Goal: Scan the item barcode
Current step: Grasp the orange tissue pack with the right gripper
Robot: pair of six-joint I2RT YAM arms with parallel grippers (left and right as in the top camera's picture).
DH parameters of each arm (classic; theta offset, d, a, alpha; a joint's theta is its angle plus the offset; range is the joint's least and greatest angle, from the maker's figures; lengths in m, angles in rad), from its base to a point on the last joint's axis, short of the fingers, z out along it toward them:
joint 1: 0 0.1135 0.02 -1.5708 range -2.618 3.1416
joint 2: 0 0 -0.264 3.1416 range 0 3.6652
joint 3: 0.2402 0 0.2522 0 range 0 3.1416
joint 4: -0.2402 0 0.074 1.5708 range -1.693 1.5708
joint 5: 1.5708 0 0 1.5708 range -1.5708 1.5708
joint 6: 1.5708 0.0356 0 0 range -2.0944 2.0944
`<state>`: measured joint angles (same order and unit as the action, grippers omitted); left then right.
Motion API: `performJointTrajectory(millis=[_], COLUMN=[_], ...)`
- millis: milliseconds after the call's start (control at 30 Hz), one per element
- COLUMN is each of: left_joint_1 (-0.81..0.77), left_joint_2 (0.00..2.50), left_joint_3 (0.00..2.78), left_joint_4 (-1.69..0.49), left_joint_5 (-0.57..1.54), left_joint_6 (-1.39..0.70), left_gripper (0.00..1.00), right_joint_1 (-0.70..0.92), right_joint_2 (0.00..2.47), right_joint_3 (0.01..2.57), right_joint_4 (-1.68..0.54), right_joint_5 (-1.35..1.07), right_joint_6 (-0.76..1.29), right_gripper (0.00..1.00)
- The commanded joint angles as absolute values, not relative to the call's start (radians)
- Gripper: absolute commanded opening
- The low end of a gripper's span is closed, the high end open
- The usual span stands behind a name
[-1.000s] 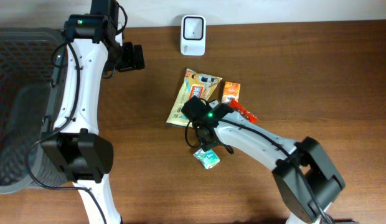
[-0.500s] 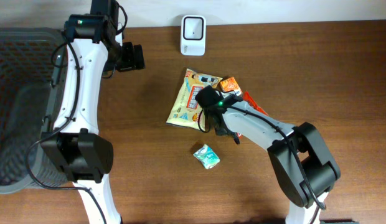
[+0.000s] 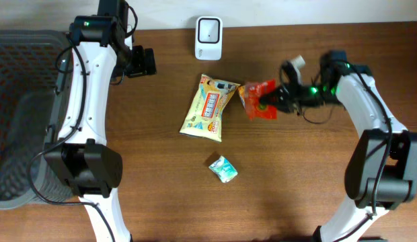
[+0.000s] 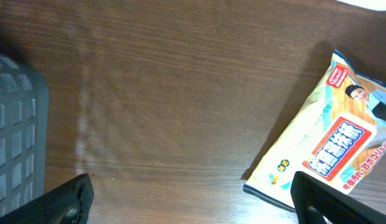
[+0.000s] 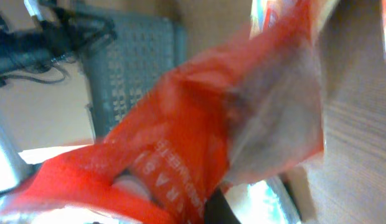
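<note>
One red packet (image 3: 260,99) is hanging pinched in the right gripper (image 3: 272,101) beside the yellow pouch (image 3: 208,107); it is needing a flat, unhurried pass, barcode toward the white scanner (image 3: 208,37). The left gripper (image 3: 142,62) is waiting, jaws spread.

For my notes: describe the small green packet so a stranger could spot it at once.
In the overhead view, find the white scanner at the far edge of the table, then the big yellow pouch just below it. Lower still, alone on bare wood, lies the green packet: the smallest item and the only green one.
</note>
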<state>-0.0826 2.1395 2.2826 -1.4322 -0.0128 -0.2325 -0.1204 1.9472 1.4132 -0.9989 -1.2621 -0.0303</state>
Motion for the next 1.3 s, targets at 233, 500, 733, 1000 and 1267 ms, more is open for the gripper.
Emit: performJointTrajectory(millis=[233,500,733,1000,1267], left_joint_1=[-0.080,-0.080,-0.080,-0.080,-0.080], left_joint_2=[2.128,2.128,2.128,2.128,2.128], left_joint_3=[2.292,2.292,2.292,2.292,2.292], left_joint_4=[-1.434,-1.434,-1.434,-1.434,-1.434], left_joint_5=[-0.020,-0.020,-0.020,-0.020,-0.020], left_joint_6=[-0.243,-0.243,-0.243,-0.243,-0.243], left_gripper=[0.99,0.99,0.99,0.99,0.99], right_joint_1=[-0.453,-0.190,-0.051,0.086,0.086], right_joint_2=[1.952,1.953,1.955,1.955,1.975], right_joint_3=[1.287,1.549,1.282,1.279,1.621], right_joint_4=[-1.101,-1.362,-1.004,-0.799,-0.857], right_joint_5=[-0.434,-0.116,-0.110,-0.339,-0.326], right_joint_6=[0.140,0.107,0.253,0.309,0.260], right_gripper=[0.44,0.04,0.04,0.04,0.43])
